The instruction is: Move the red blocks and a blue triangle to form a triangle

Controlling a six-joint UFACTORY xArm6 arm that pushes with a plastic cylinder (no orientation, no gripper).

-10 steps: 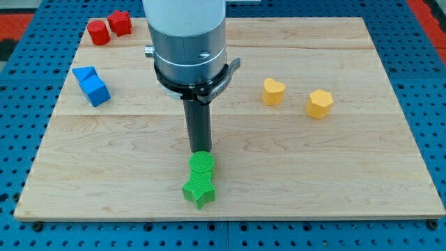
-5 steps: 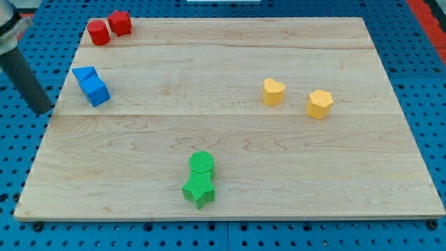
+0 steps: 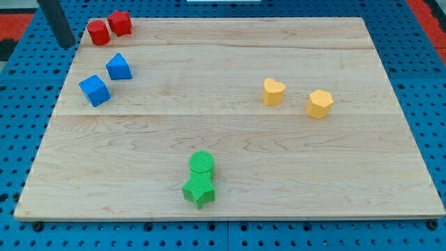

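Observation:
Two red blocks sit touching at the board's top left: a red cylinder (image 3: 98, 33) and a red star-like block (image 3: 120, 23). A blue triangle (image 3: 118, 67) lies below them, apart from a blue cube (image 3: 94, 90) further down-left. My tip (image 3: 67, 44) is at the view's top left, just off the board's left edge, a little left of the red cylinder and not touching any block.
A yellow heart (image 3: 273, 91) and a yellow hexagon (image 3: 320, 104) sit right of centre. A green cylinder (image 3: 202, 164) touches a green star (image 3: 199, 190) near the bottom edge. The wooden board (image 3: 230, 132) rests on a blue pegboard.
My tip moved from above the green blocks to the far left, then up to the top left corner. The blue triangle slid up and right, away from the blue cube.

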